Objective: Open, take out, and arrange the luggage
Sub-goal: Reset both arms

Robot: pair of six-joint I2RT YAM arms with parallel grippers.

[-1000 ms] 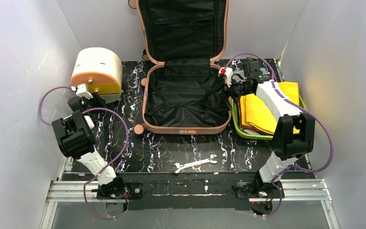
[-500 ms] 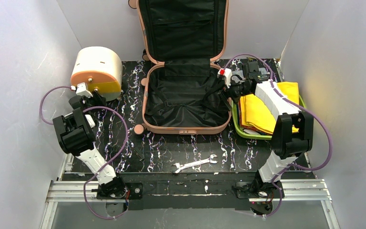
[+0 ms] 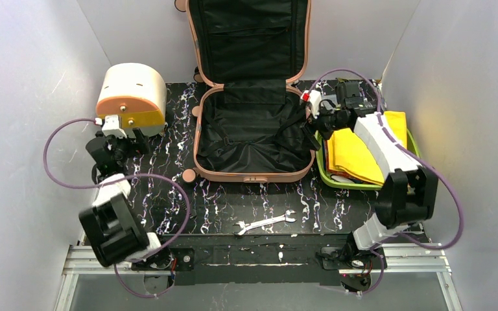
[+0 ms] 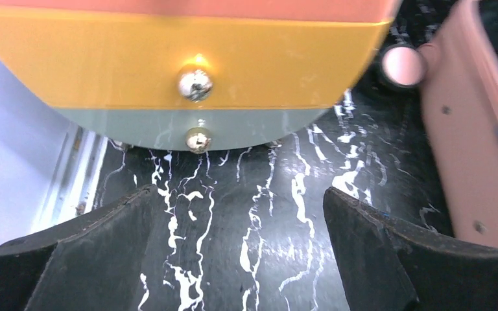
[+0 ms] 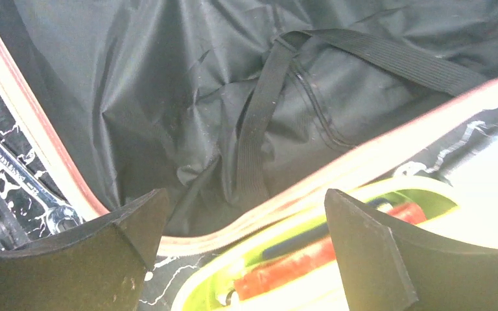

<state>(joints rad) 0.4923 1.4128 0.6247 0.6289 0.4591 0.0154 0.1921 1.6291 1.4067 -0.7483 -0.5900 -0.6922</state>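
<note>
While the luggage (image 3: 253, 129) is lying open at the middle back of the desk (image 3: 220, 201), with its lid standing upright against the rear wall, the opening step is looking finished. The lower shell is showing only crumpled black lining and a slack strap (image 5: 259, 129), so the taking out is probably done as well, though a fold could be hiding something small. A cream-and-orange drum box (image 3: 131, 97) is sitting to the left of the shell, a green tray (image 3: 327, 173) carrying a yellow cloth (image 3: 353, 152) is lying just beside its right wall, and a wrench (image 3: 264, 222) is resting alone near the front edge. The left end effector (image 4: 240, 220) is hanging just in front of the drum box with its fingers spread wide and nothing between them. The right end effector (image 5: 243, 227) is hovering over the shell's right rim, between lining and tray, equally wide apart and gripping nothing. What is remaining, I am judging, is the arranging: the wrench is looking unplaced, and the final layout is not yet showing.
</note>
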